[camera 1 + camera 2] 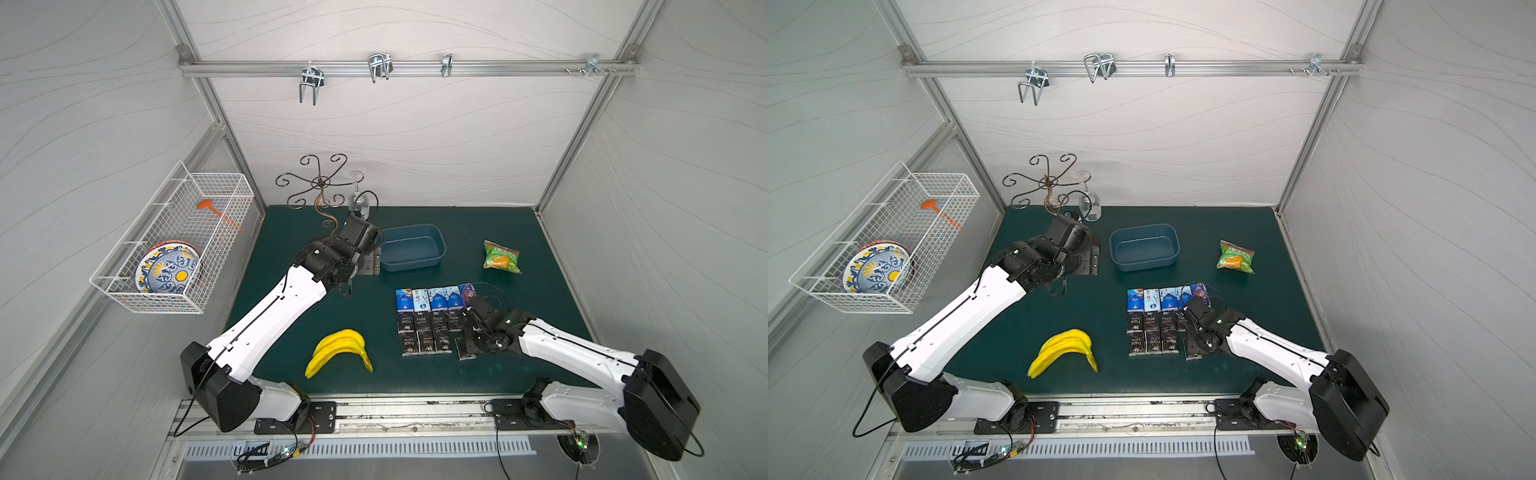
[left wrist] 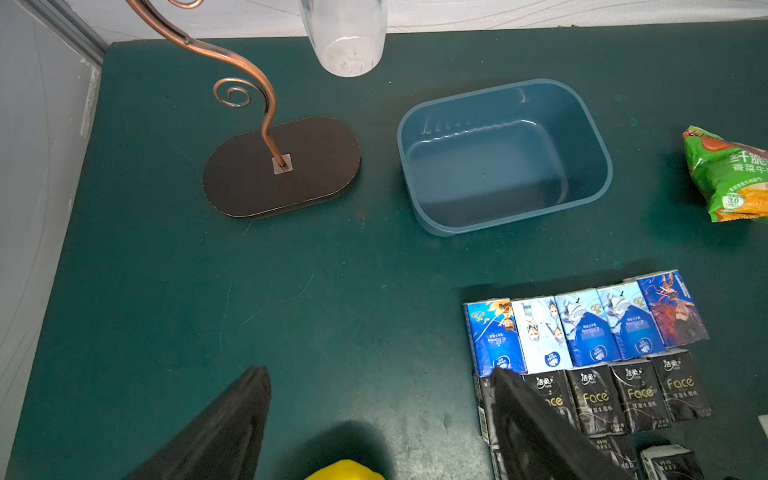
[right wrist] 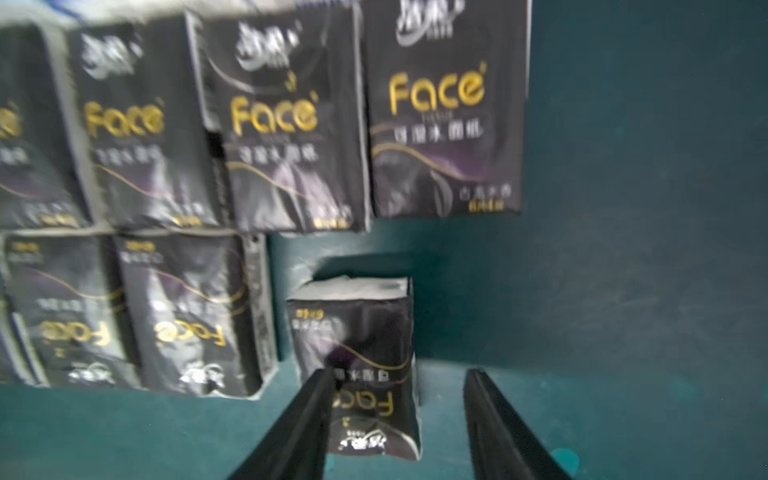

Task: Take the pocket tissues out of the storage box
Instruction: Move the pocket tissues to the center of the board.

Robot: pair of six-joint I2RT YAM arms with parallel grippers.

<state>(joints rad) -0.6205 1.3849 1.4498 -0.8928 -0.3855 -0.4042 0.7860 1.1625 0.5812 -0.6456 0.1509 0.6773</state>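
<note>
One blue-grey, round-cornered plastic storage box (image 1: 411, 264) stands at the back of the green tabletop (image 1: 374, 311). Fourteen flat pocket tissues (image 1: 430, 316) lie outside it, nearer the front, in three rows: four blue-and-white, one purple-blue, nine black lettered "Face". Left hand (image 2: 378, 374): fingers wide apart, holding nothing, left of the box; right hand (image 3: 399, 374): fingers partly apart, unclamped, over the lone black packet (image 3: 357, 332) at the rows' right end.

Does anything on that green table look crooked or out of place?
Mostly tidy. One black tissue packet sits apart from the neat rows, leaving a gap, by the open right pincer. The purple-blue packet at its row's end lies slightly tilted.
</note>
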